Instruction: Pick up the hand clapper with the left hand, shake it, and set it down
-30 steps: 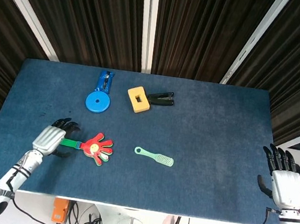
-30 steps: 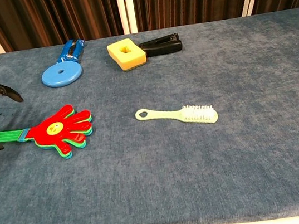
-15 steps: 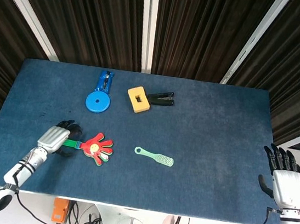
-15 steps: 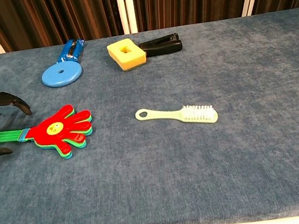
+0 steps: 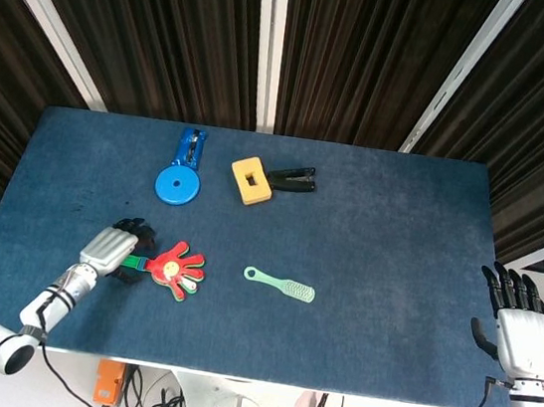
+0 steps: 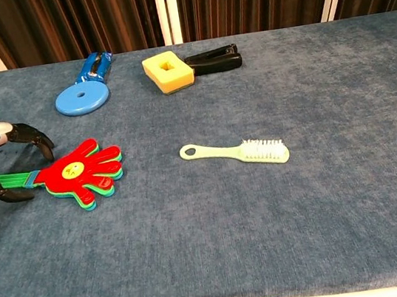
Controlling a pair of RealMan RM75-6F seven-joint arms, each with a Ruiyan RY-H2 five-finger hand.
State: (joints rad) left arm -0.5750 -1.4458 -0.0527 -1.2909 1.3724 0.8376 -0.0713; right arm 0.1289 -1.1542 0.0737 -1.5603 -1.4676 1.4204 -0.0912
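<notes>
Table [image 5: 400, 220] wide and blue. Left arm [image 5: 54, 297] reaches in low from the near-left corner, left hand [image 5: 112, 247] palm-down over the clapper [image 6: 75, 171] handle, fingers [image 6: 32, 137] curled but apart, thumb on the near side, straddling the green stem w/o closing on it. Clapper lies flat on the table, red palm just beyond the fingertips. Right hand [image 5: 519, 331] off the table's right edge, fingers spread, holding nothing. Brush [image 6: 238, 151] right of the clapper, well apart.
</notes>
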